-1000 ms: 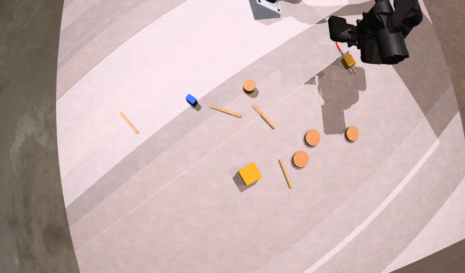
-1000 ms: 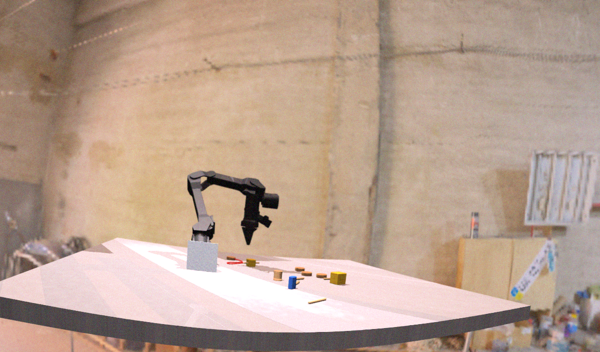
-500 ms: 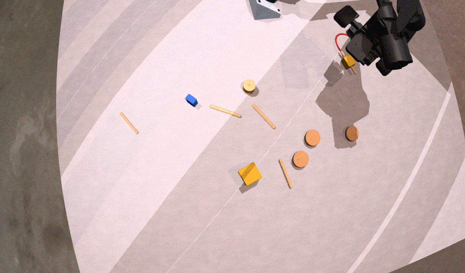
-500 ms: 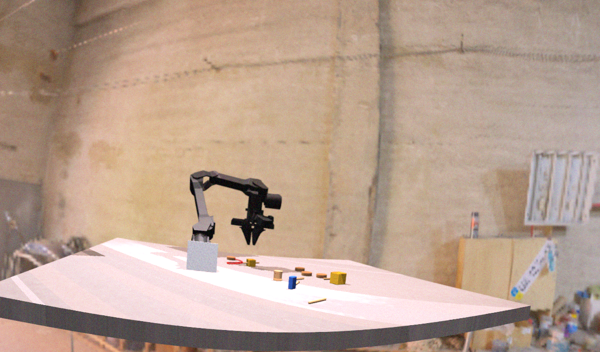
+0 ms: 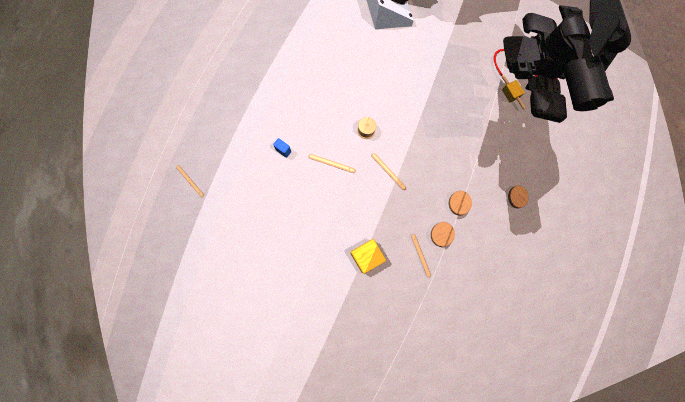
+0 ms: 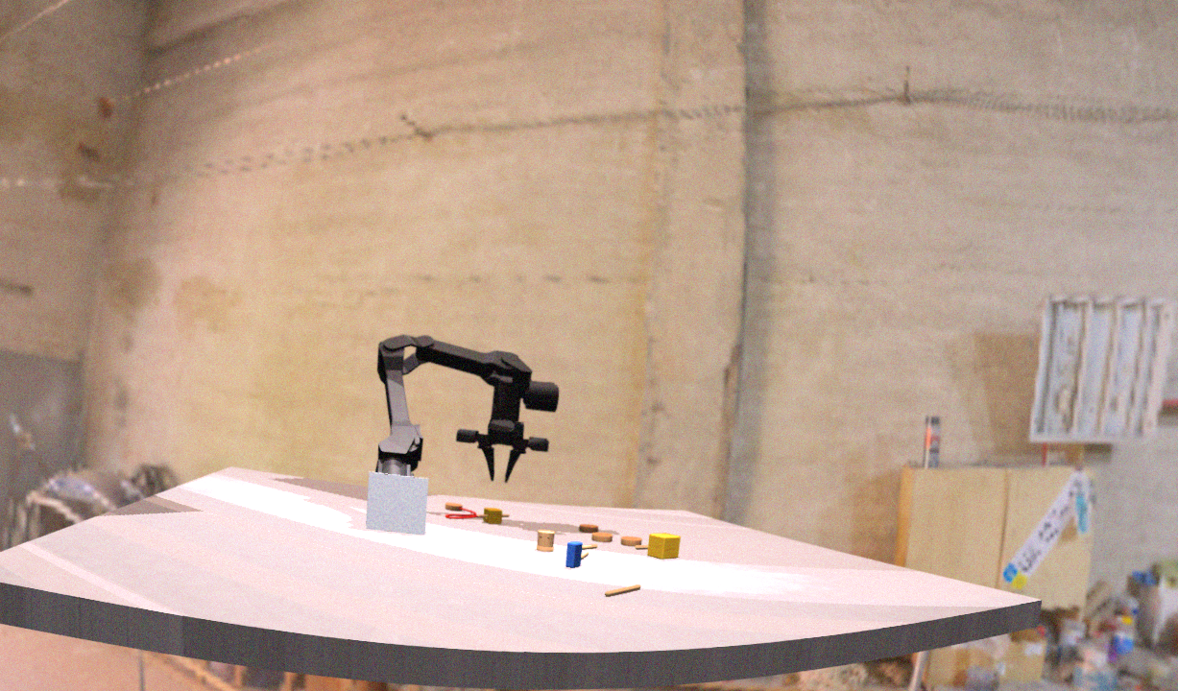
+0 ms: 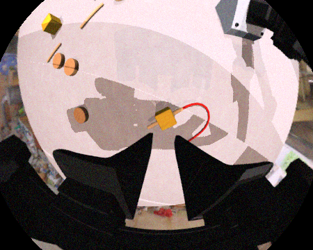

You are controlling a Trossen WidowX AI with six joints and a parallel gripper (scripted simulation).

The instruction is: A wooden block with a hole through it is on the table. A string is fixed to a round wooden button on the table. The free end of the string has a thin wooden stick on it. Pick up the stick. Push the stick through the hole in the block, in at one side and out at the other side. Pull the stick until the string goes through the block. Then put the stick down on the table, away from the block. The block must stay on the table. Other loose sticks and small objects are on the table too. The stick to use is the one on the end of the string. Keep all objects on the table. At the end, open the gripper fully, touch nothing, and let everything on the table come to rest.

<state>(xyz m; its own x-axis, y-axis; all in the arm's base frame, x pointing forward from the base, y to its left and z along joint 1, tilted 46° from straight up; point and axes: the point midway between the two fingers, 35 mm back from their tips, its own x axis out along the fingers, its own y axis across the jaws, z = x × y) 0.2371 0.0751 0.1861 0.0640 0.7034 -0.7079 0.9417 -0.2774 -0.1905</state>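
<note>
The small ochre block (image 5: pixel 513 91) (image 6: pixel 492 515) (image 7: pixel 165 119) sits on the table with the thin wooden stick (image 5: pixel 521 104) (image 7: pixel 152 126) through its hole. One stick end sticks out on each side. The red string (image 5: pixel 494 58) (image 6: pixel 461 515) (image 7: pixel 208 112) joins the end on the robot-base side and curves away. The string's button (image 6: pixel 453 506) shows in the exterior view; the arm hides it in the top view and a finger in the wrist view. My gripper (image 6: pixel 498 478) (image 7: pixel 164 137) is partly open and empty, pointing down, above the table near the block and touching nothing.
A larger yellow block (image 5: pixel 368 255) (image 6: pixel 663 545) (image 7: pixel 52 23), loose sticks (image 5: pixel 332 163) (image 5: pixel 388 171) (image 5: pixel 421 255) (image 5: pixel 190 180), round discs (image 5: pixel 460 202) (image 5: pixel 442 234) (image 5: pixel 518 196), a wooden spool (image 5: pixel 367 128) (image 6: pixel 545 540) and a blue piece (image 5: pixel 282 147) (image 6: pixel 573 554) stand or lie apart from the threaded block.
</note>
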